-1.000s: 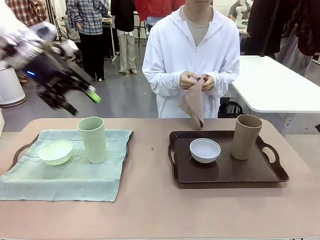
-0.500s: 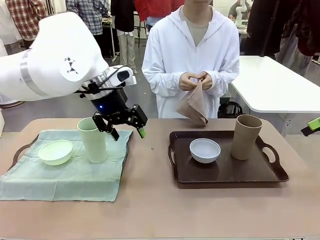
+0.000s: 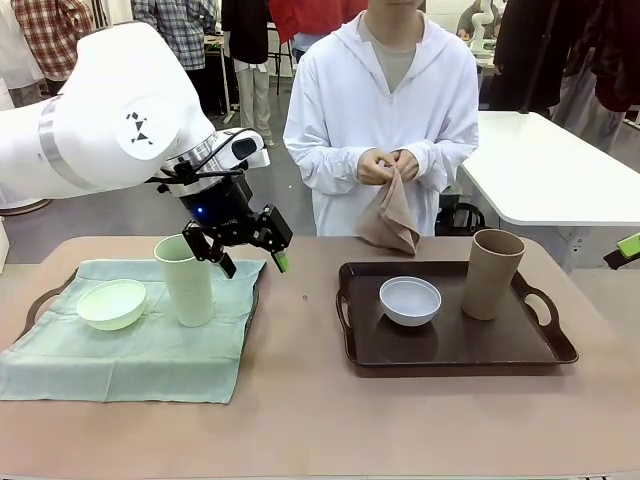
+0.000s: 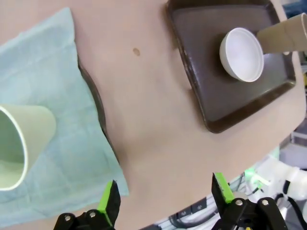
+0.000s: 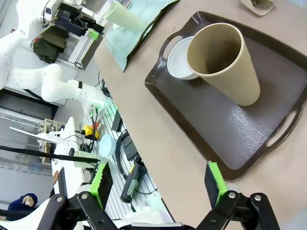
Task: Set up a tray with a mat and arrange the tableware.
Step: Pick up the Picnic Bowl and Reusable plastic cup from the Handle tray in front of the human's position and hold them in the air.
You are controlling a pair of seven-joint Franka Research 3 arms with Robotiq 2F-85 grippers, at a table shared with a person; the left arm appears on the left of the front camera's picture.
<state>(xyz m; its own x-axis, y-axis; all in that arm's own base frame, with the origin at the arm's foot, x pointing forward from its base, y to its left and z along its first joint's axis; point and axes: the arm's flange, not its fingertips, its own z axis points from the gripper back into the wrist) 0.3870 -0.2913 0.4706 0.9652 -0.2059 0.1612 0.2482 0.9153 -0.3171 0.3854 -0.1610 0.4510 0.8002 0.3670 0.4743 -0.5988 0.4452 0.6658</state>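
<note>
A pale green cup [image 3: 186,282] and pale green bowl [image 3: 112,304] stand on a green mat [image 3: 140,350] draped over one tray [image 3: 47,295] on the tan table [image 3: 320,425]. A white bowl [image 3: 410,300] and tan cup [image 3: 493,273] sit on the bare brown tray [image 3: 455,366]. The left gripper [image 3: 253,263] hovers beside the green cup, jaws apart and empty, and the right gripper [image 5: 157,177], equally spread, hangs off the table's right end, as a person holds a brown cloth [image 3: 390,215] in a crowded workroom.

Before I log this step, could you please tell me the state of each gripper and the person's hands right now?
Left gripper: open, holding nothing.
Right gripper: open, holding nothing.
Person's hands: holding a brown cloth.
</note>
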